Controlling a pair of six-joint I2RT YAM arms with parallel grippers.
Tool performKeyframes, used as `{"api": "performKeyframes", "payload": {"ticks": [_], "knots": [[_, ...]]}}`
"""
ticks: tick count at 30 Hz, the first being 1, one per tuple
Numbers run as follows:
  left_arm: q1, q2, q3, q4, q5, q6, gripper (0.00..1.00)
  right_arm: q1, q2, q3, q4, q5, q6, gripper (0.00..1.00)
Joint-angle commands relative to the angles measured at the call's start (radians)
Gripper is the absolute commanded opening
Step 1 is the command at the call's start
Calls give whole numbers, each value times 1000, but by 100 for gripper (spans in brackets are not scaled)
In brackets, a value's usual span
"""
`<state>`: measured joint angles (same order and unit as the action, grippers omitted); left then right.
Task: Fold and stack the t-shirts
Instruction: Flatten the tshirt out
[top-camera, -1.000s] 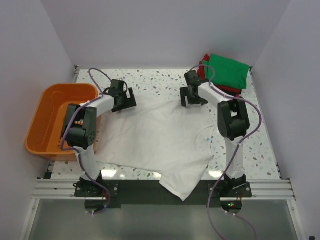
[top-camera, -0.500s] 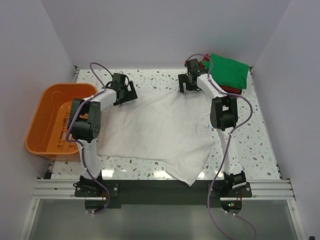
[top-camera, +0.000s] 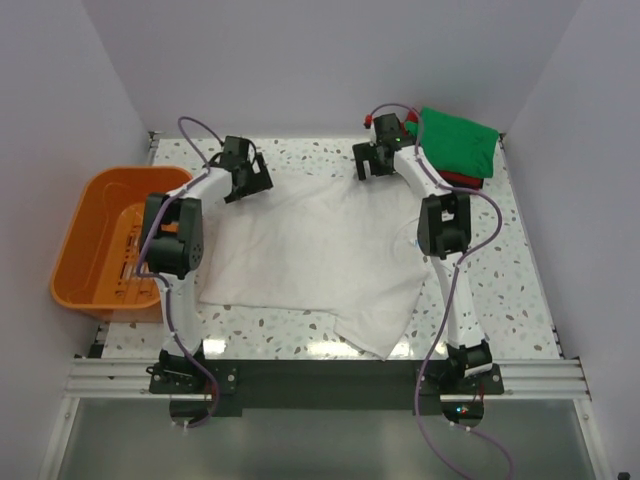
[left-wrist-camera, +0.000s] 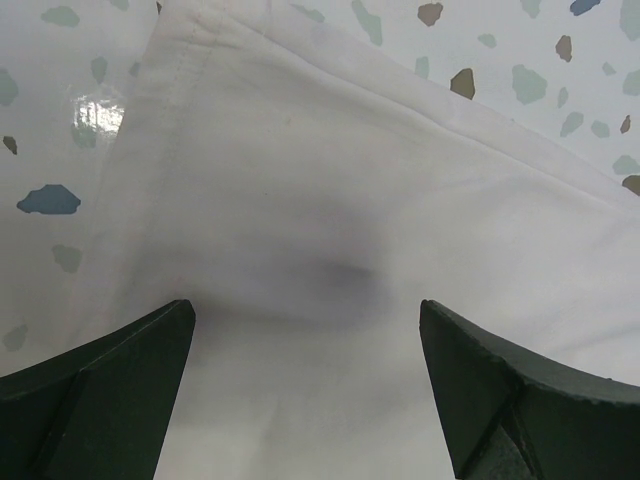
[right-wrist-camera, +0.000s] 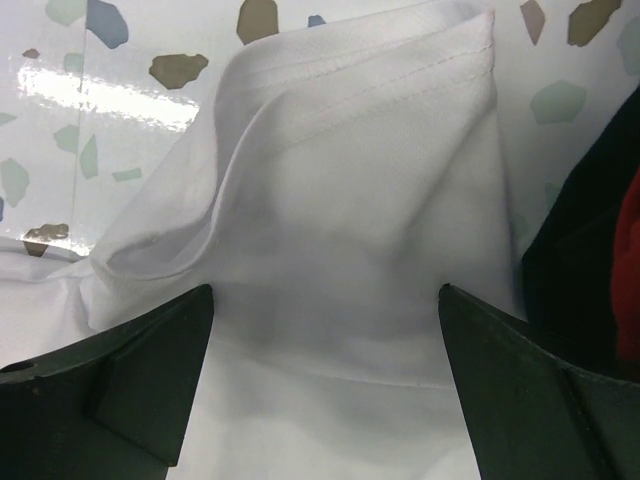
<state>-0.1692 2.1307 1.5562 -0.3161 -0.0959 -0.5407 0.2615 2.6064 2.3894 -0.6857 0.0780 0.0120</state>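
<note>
An off-white t-shirt (top-camera: 310, 250) lies spread flat on the speckled table, with one corner just reaching the near edge. My left gripper (top-camera: 250, 180) is open at its far left corner, its fingers either side of the flat cloth (left-wrist-camera: 330, 180) just inside the hem. My right gripper (top-camera: 371, 166) is open at the far right corner, over a bunched, hemmed fold (right-wrist-camera: 370, 180). A folded green t-shirt (top-camera: 458, 142) lies on top of red and dark ones (top-camera: 462, 181) at the far right corner.
An orange plastic basket (top-camera: 75, 235) stands at the table's left edge. The dark and red cloth of the stack (right-wrist-camera: 595, 220) lies right beside my right finger. White walls close in the far, left and right sides.
Both arms have reached farther toward the back wall. The off-white shirt has slid away from the near edge with them, and it no longer hangs over the front.
</note>
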Motion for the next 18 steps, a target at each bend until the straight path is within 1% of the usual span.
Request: {"api": "performKeyframes", "payload": {"ticks": [1, 2, 3, 5, 6, 7, 8, 9, 10, 11, 12, 13, 14, 15, 16, 17, 18], "knots": [[5, -26, 96, -76, -24, -13, 100, 10, -84, 22, -12, -76, -20, 99], [2, -40, 113, -86, -25, -5, 100, 18, -104, 17, -6, -75, -20, 99], [-4, -75, 114, -96, -30, -5, 100, 24, -161, -4, 1, -76, 11, 99], [-10, -119, 101, -120, -44, -5, 100, 47, -222, -42, 31, -98, 20, 99], [-18, -168, 91, -127, -48, -8, 100, 54, -255, -82, 40, -93, 29, 99], [-23, -196, 79, -145, -56, -13, 100, 64, -320, -102, 46, -84, 35, 99], [-30, -256, 46, -150, -70, -18, 100, 82, -354, -128, 49, -61, 45, 99], [-44, -287, 24, -159, -80, -24, 100, 93, -386, -194, 55, -54, 64, 99], [-53, -319, -1, -185, -94, -33, 100, 102, -469, -235, 75, -53, 74, 99], [-61, -389, -68, -195, -114, -45, 100, 123, -509, -283, 89, -52, 85, 99], [-76, -428, -108, -211, -123, -54, 100, 136, -561, -396, 106, -38, 107, 99], [-81, -469, -155, -212, -126, -67, 100, 149, -656, -461, 144, -27, 115, 99], [-88, -559, -267, -210, -137, -102, 100, 180, -713, -526, 167, -11, 137, 99], [-92, -609, -328, -190, -136, -117, 100, 195, -762, -662, 192, 11, 147, 99], [-96, -656, -391, -180, -136, -126, 100, 223, -860, -729, 228, 20, 161, 99], [-104, -743, -506, -178, -139, -165, 100, 234, -903, -790, 245, 23, 202, 99], [-111, -783, -557, -178, -137, -179, 100, 240, -942, -903, 256, 22, 222, 99]]}}
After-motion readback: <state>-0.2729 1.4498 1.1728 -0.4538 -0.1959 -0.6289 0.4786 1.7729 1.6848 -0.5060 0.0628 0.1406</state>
